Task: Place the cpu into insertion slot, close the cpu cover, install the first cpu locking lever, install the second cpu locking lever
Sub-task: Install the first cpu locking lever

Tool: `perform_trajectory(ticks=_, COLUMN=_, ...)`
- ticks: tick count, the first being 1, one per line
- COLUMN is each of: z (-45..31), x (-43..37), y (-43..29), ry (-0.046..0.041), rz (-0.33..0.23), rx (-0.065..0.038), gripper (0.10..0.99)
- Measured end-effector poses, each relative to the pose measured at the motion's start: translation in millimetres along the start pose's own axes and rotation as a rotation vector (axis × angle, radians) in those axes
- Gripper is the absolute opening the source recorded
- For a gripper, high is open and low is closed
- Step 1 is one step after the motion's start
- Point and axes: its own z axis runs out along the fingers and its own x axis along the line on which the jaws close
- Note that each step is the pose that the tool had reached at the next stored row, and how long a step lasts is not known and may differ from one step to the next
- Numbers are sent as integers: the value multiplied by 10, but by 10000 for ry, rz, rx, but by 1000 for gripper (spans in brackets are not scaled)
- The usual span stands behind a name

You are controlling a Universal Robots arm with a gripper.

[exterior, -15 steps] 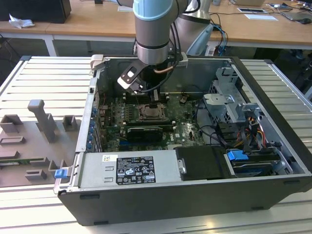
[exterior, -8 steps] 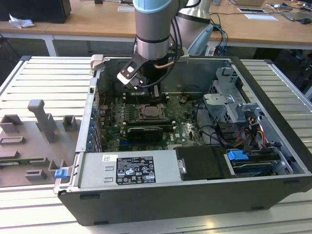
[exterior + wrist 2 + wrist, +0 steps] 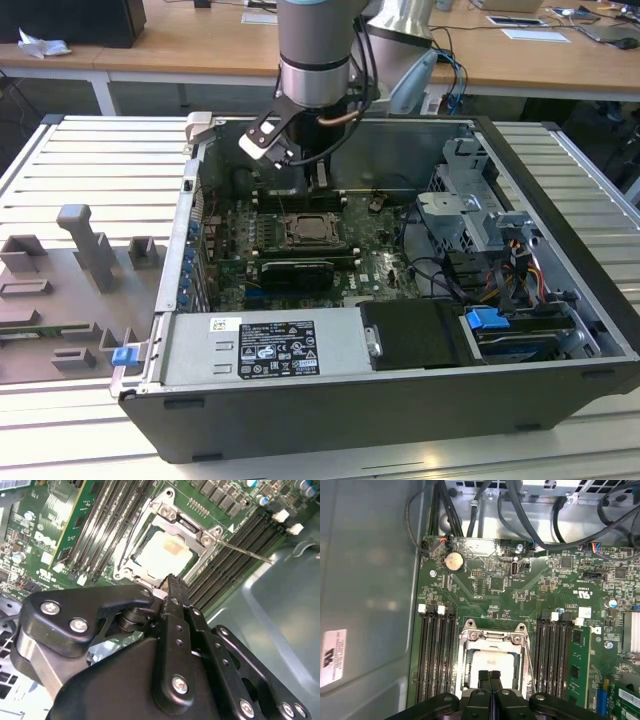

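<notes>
Gripper (image 3: 490,675), fingers (image 3: 483,677) pressed together and empty, is held over the socket (image 3: 468,627); chip (image 3: 492,661) is seated, cover (image 3: 492,639) lowered; one lever (image 3: 250,554) is judged unlatched.

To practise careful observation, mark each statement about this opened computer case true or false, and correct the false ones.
1. The cpu lies in the insertion slot. True.
2. The gripper is holding the cpu. False: it is shut on nothing, poised over the cpu.
3. The cpu cover stands raised upright. False: it lies flat around the cpu.
4. Long memory slots run on both sides of the insertion slot. True.
</notes>
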Motion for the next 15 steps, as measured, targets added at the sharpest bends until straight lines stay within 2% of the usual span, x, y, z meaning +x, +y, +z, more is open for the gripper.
perform_trajectory(ticks=2, z=-82, x=6, y=7, ry=0, rz=3, rx=0, gripper=106)
perform_trajectory(ticks=3, z=-175, x=12, y=14, ry=0, rz=15, rx=-1, gripper=106)
perform_trajectory(ticks=5, z=-215, x=14, y=16, ry=-2, rz=26, rx=0, gripper=106)
perform_trajectory(ticks=6, z=-214, x=15, y=16, ry=6, rz=-42, rx=8, gripper=106)
perform_trajectory(ticks=7, z=-209, x=14, y=16, ry=42, rz=-513, rx=56, gripper=106)
perform_trajectory(ticks=9, z=-202, x=13, y=15, ry=75, rz=-985, rx=104, gripper=106)
perform_trajectory(ticks=15, z=-192, x=13, y=15, ry=104, rz=-1326, rx=149, gripper=106)
